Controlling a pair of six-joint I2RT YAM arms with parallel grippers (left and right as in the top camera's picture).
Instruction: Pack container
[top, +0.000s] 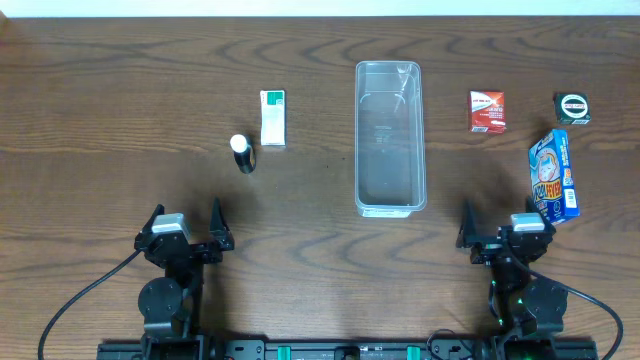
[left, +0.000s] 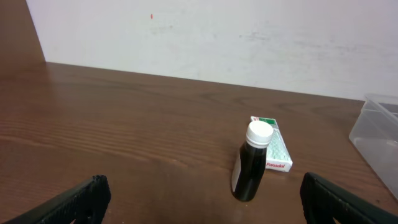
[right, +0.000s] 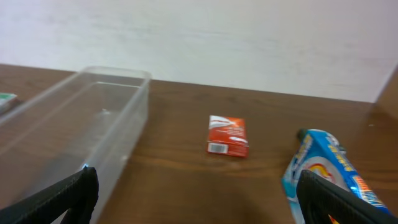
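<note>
The clear plastic container stands empty at the table's middle, long side running away from me; its near wall fills the left of the right wrist view and its corner shows at the right of the left wrist view. My left gripper rests open near the front left, nothing between its fingers. A dark bottle with a white cap stands ahead of it. My right gripper is open at the front right, apart from everything.
A green-and-white box lies left of the container, behind the bottle. To the right lie a red box, a blue packet and a small dark square box. The blue packet is close to the right finger.
</note>
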